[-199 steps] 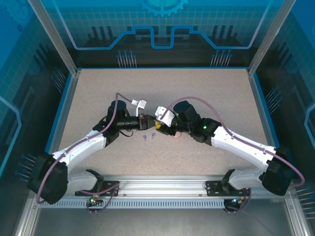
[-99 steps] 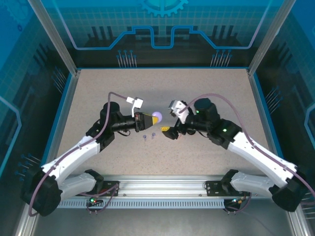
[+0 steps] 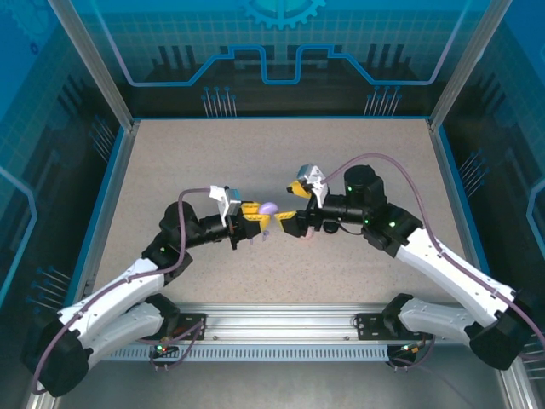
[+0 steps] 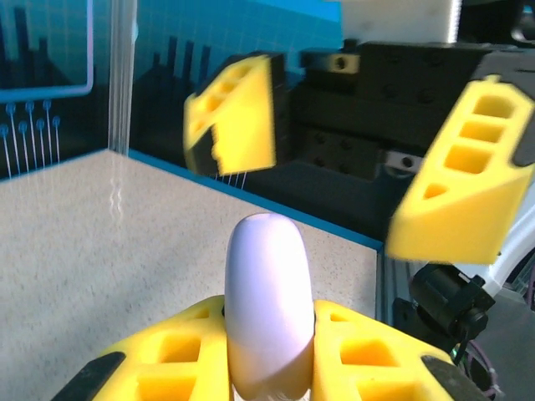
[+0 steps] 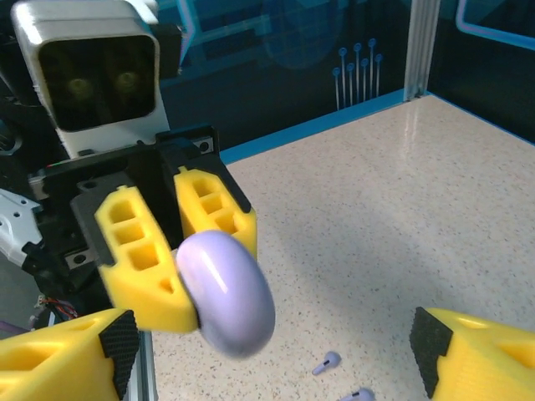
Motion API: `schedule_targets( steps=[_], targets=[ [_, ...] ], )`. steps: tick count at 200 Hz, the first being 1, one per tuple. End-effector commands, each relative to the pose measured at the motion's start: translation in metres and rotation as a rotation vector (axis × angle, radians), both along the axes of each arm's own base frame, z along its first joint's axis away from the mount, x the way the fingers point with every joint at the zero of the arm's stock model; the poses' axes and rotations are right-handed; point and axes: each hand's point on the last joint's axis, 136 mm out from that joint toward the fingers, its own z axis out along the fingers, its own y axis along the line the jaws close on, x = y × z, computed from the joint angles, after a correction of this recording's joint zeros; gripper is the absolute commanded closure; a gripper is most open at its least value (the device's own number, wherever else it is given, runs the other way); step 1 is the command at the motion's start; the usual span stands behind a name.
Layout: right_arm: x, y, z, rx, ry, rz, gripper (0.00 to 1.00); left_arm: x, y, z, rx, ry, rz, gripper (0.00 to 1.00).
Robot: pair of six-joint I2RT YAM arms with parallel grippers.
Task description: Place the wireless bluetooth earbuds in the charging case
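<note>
left gripper [image 3: 258, 215] is clamped on the lilac charging case [image 4: 266, 309] and the right gripper [image 3: 290, 204] is wide open facing it, so I'd square up on it before squeezing

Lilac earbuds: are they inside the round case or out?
Out. Two lilac earbuds lie on the table while the left fingers grip the case.

Right gripper [image 3: 290, 204] opened wide and backed away, left gripper [image 3: 255, 215] moved up, taking the lilac case [image 3: 269, 207] along
</note>
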Motion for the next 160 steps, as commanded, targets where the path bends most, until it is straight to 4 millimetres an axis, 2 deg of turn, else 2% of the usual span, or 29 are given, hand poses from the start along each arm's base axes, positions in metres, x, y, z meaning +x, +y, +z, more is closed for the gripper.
schedule_targets(
  steps=[1,31,98,160],
  targets=[
    [-0.002,0.012,0.019,0.022,-0.028,0.028,0.14,-0.004,0.002,0.016,-0.002,-0.154,0.011,0.90],
    [0.005,0.015,0.017,0.023,-0.027,0.008,0.20,-0.005,0.001,0.015,0.004,-0.154,0.009,0.90],
    [0.021,0.011,0.016,-0.001,-0.032,-0.069,0.25,-0.009,-0.001,0.015,0.005,-0.166,-0.004,0.92],
    [0.032,0.011,0.022,0.013,-0.018,-0.075,0.25,-0.007,-0.002,0.011,0.024,-0.161,0.003,0.94]
  ],
)
